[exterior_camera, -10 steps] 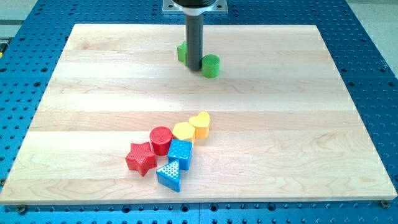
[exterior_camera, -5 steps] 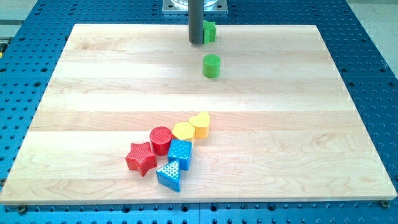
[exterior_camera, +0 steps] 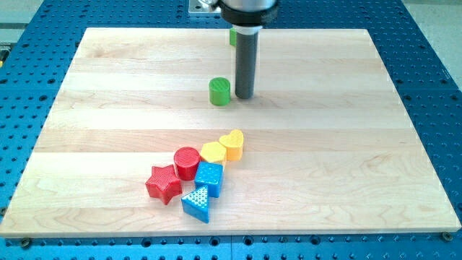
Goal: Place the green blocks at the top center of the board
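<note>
I see a wooden board (exterior_camera: 108,87) on a blue pegboard table (exterior_camera: 433,72). My arm has no jaws, only a dark rod; my tip (exterior_camera: 244,97) rests on the board just to the view's right of a green cylinder (exterior_camera: 220,92), near it, though I cannot tell whether they touch. A second green block (exterior_camera: 233,36), shape unclear, sits at the top centre edge, mostly hidden behind the rod. Well below, toward the view's bottom, lies a tight cluster: a yellow heart (exterior_camera: 232,144), a yellow block (exterior_camera: 213,152), a red cylinder (exterior_camera: 186,162), a red star (exterior_camera: 163,183), a blue block (exterior_camera: 209,178) and a blue triangle (exterior_camera: 197,202).
</note>
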Controlling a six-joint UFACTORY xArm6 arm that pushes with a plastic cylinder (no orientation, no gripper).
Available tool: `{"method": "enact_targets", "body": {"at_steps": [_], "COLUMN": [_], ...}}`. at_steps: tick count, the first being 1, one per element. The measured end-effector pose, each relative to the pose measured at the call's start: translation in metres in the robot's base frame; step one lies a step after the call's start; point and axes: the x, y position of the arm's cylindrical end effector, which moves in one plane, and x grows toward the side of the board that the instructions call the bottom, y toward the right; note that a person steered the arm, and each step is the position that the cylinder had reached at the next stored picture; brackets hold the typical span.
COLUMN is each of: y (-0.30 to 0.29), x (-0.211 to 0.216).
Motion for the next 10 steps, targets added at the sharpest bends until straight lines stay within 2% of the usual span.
{"method": "enact_targets", "body": {"at_steps": [1,2,3,4,5,6,7,8,9,10], "y": [-0.046,-0.088,-0.094,-0.125,-0.176,-0.104,-0.102,-0.079,-0.051,-0.062], "x": [0.02,-0.008,-0.068,-0.009,-0.055,-0.094,-0.088,-0.062,-0.12,-0.114]}}
